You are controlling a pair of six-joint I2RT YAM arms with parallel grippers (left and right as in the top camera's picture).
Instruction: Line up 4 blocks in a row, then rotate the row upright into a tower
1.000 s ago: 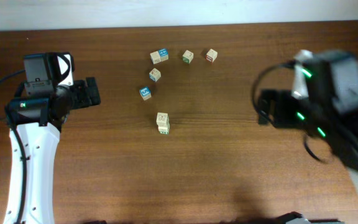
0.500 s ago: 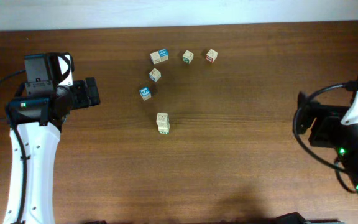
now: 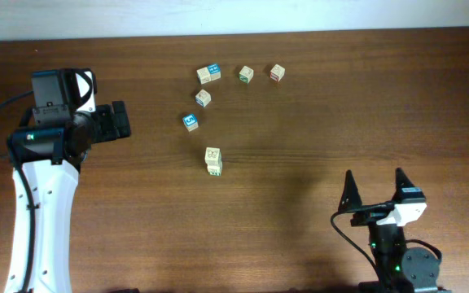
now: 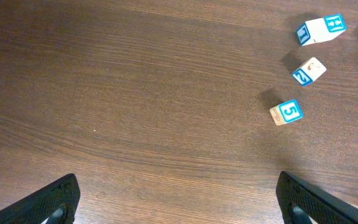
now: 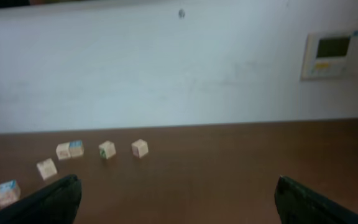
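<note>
Overhead: left hand (image 3: 122, 120) and right hand (image 3: 374, 177) gape empty, away from the blocks (image 3: 246, 74); crowded neighbours risk knocks.

R hand (image 3: 374, 174): from mid-right side down to near-right edge of table (image 3: 283, 236)

Small blocks (image 5: 107, 149) sit left on the table (image 5: 241, 162) under a pale wall (image 5: 166, 68), the tool (image 5: 176, 182) spread wide.
</note>
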